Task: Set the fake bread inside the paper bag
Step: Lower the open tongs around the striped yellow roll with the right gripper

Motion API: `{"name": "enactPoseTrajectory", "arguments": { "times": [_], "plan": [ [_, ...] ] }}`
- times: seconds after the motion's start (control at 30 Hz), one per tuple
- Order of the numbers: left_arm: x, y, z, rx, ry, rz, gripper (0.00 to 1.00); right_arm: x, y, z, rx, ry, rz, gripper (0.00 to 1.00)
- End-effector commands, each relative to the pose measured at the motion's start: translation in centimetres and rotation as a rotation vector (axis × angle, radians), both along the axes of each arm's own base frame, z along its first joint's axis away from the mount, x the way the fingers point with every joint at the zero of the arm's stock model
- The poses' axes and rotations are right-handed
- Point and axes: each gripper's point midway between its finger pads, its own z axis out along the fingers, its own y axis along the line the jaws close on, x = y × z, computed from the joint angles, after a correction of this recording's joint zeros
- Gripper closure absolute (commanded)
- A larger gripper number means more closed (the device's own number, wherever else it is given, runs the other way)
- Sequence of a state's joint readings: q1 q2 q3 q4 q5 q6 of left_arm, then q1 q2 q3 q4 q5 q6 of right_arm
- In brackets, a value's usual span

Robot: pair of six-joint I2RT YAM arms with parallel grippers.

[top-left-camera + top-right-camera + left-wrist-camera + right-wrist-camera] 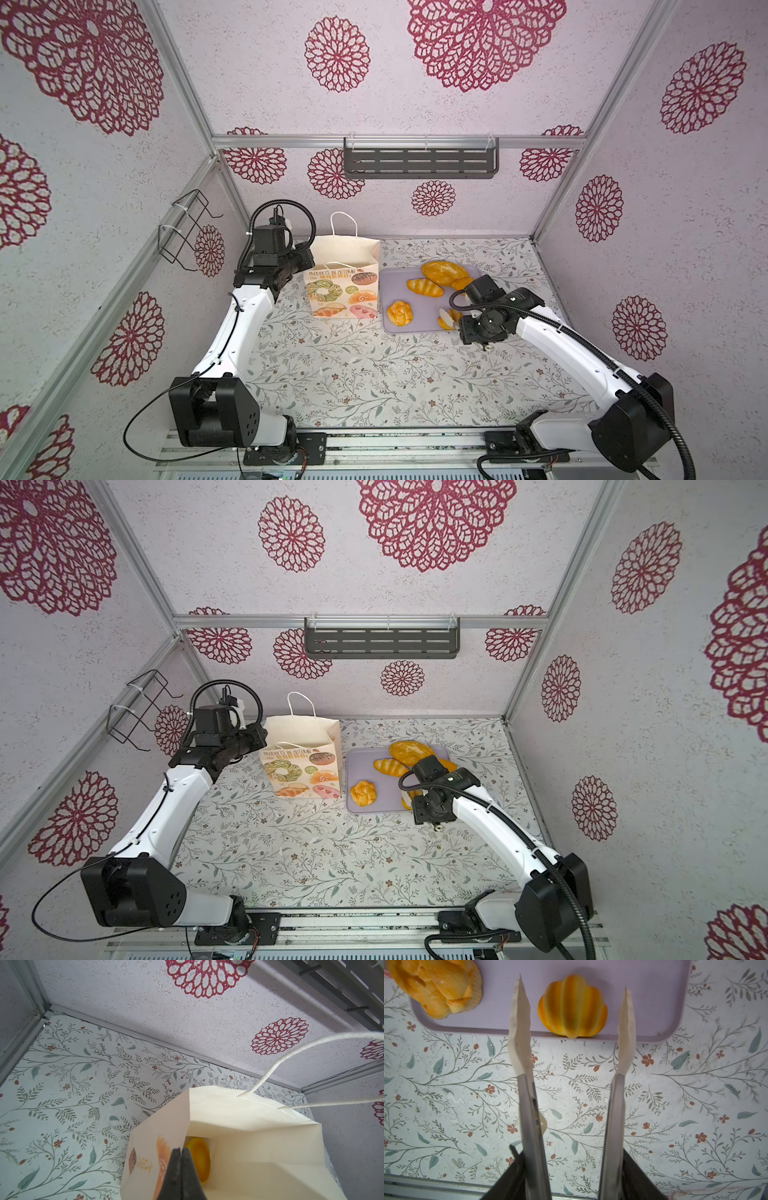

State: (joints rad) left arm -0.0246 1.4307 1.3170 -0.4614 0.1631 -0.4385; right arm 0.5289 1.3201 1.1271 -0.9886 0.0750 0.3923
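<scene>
Seen from above, the paper bag (345,278) stands upright and open at about 11 o'clock on the flowered worktop (353,374). The lilac tray (419,316) lies just beside it, at the bag's 3 o'clock.

The left arm (245,328) comes in from 8 o'clock. In the left wrist view the left jaws are pressed shut on the top edge of the bag's side wall, one finger outside the paper and one inside. Down in the bag lies one yellow bread (198,1157).

On the tray, a large oval loaf (444,272) lies at 12 o'clock. A smaller striped loaf (424,287) sits close against it, though I cannot tell whether they touch. A knotted round bun (400,312) sits at 8 o'clock, and a shell-shaped bun (572,1016) lies at 5 o'clock, against the tray's near rim.

The right arm (561,340) hangs over that corner. The right jaws stand about half open and hold nothing, with a pale fingertip (519,1012) on either side of the shell-shaped bun, clear of it. Another orange bread (461,284) peeks out from behind the right wrist.
</scene>
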Motion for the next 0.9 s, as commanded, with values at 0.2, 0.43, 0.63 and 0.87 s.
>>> {"name": "enactPoseTrajectory", "arguments": {
  "times": [0.2, 0.43, 0.63, 0.87],
  "plan": [
    [-0.1, -0.3, 0.6, 0.010, -0.026, -0.007, 1.00, 0.6, 0.0, -0.2, 0.007, -0.016, -0.001, 0.38],
    [0.0, -0.4, 0.5, 0.012, -0.025, -0.010, 1.00, 0.7, 0.2, -0.7, 0.012, -0.004, 0.001, 0.38],
    [-0.1, -0.3, 0.5, 0.012, -0.025, -0.008, 1.00, 0.6, 0.3, -1.3, 0.013, 0.010, 0.007, 0.38],
    [0.0, -0.3, 0.4, 0.013, -0.023, -0.008, 1.00, 0.6, 0.5, -1.8, 0.014, 0.020, 0.012, 0.38]
  ]
}}
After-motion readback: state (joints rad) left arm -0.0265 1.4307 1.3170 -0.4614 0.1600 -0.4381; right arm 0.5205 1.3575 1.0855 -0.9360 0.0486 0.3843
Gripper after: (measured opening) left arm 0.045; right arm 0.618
